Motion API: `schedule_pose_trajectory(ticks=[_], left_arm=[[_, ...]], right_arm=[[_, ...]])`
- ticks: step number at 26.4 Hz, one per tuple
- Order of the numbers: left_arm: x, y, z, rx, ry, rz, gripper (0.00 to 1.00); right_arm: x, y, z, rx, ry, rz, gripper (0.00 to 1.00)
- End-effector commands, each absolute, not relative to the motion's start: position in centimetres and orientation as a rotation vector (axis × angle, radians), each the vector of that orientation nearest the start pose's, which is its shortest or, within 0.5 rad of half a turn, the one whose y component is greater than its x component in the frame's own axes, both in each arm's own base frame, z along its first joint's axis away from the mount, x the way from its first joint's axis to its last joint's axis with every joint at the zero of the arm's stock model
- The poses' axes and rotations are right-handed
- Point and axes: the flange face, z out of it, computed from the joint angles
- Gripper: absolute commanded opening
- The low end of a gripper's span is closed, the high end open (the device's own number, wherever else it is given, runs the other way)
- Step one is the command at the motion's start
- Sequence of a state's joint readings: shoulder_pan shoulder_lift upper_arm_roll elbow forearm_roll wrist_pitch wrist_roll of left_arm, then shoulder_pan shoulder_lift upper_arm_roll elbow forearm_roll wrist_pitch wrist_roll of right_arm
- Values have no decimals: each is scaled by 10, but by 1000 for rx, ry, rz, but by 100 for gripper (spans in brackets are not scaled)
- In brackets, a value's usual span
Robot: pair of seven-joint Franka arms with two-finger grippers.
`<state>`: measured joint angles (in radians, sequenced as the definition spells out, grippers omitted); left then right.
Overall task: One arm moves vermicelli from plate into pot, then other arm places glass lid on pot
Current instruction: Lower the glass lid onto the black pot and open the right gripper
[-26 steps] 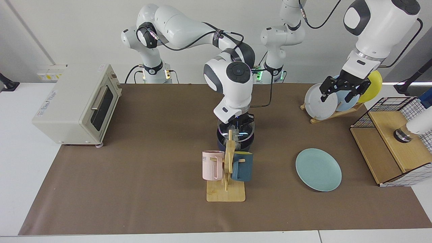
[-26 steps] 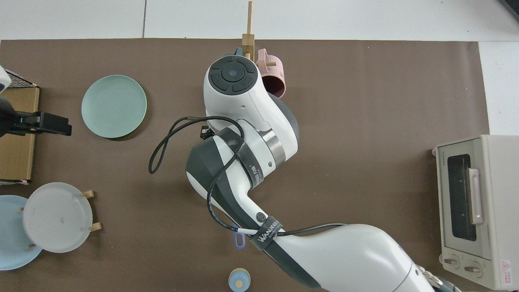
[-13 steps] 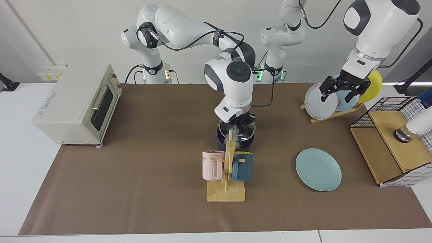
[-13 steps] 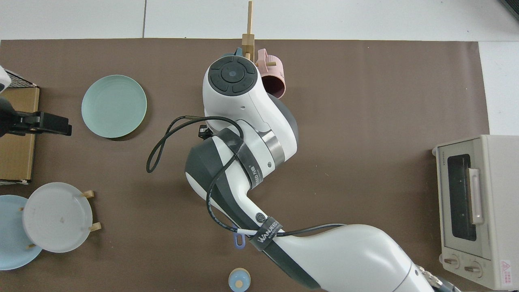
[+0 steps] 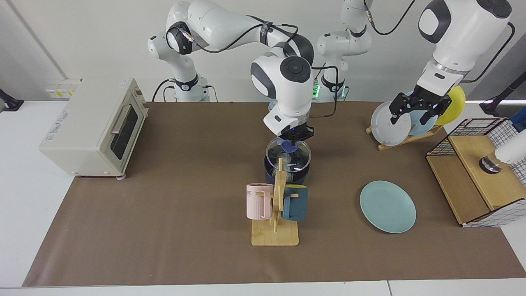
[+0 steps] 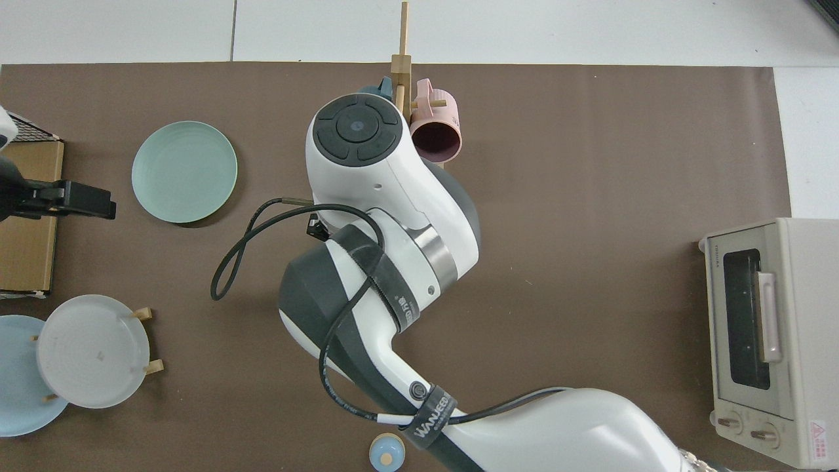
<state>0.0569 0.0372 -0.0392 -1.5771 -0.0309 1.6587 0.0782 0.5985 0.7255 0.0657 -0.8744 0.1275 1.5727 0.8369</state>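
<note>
With the round clear glass lid [image 5: 289,153] seated on the dark navy saucepan [image 5: 286,173] over the white vermicelli [image 5: 285,158], the right gripper [image 5: 293,137] hovers above the blue knob [image 5: 289,145], jaws apparently parted and empty, while the left gripper [image 5: 415,109] waits, jaws spread and empty, beside the plate rack [image 5: 404,137], and the pale teal-green plate [image 5: 387,206] lies bare on the counter [image 5: 185,213]

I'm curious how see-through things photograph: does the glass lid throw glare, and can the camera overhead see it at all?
In the facing view the glass lid shows only faint pale reflections along its rim, and the vermicelli reads clearly through it, just below the right pincer. In the top view the right arm hides lid and pot entirely.
</note>
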Motion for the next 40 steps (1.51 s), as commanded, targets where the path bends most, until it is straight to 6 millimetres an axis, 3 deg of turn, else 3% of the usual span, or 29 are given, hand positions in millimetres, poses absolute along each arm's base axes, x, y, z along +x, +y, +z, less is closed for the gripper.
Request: schedule_pose_trajectory(ticks=[1, 6, 18, 23, 31, 40], left_arm=[[568, 8, 610, -3149, 95, -88, 100], [568, 8, 610, -3149, 95, -88, 100], [568, 8, 610, -3149, 95, -88, 100], [568, 8, 610, -3149, 93, -88, 100], [568, 8, 610, -3149, 95, -88, 100], [568, 8, 610, -3149, 95, -88, 100]], right_arm=[[569, 463, 498, -3006, 339, 212, 0], [549, 470, 497, -3022, 334, 229, 0], [531, 479, 438, -3064, 322, 218, 0], [535, 472, 426, -3068, 321, 210, 0], [528, 461, 412, -3094, 258, 185, 0], [529, 458, 413, -3093, 227, 178, 0]])
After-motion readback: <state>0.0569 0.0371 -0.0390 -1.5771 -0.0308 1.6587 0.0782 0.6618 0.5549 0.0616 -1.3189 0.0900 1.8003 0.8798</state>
